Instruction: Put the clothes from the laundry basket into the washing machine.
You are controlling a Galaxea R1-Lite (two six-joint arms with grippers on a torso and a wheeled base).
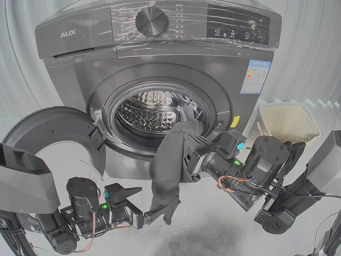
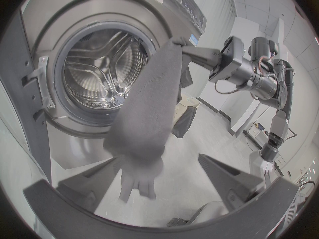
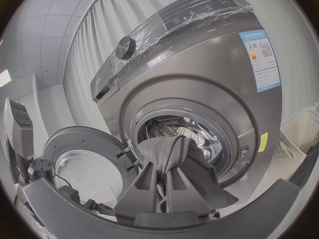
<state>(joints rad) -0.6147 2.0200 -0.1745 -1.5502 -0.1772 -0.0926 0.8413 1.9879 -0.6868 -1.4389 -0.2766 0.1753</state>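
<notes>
The left gripper (image 1: 153, 198) is held spread wide, low before the washing machine (image 1: 78, 75), with the hem of the grey garment (image 1: 167, 168) hanging between its fingers. Higher, the garment is clenched by the right gripper (image 3: 162, 173) at the drum opening (image 1: 156, 114). The door (image 1: 53, 136) is swung left. A blue-edged label (image 1: 255, 76) and a yellow sticker (image 1: 234, 121) are fixed beside the opening. The laundry basket (image 1: 287, 121) stands to the right.

Bright, even light. In the head view glare streaks the plastic wrap (image 1: 184, 22) at twelve o'clock and glints off the drum (image 1: 152, 111). Wrist views bend strongly, corners black.
</notes>
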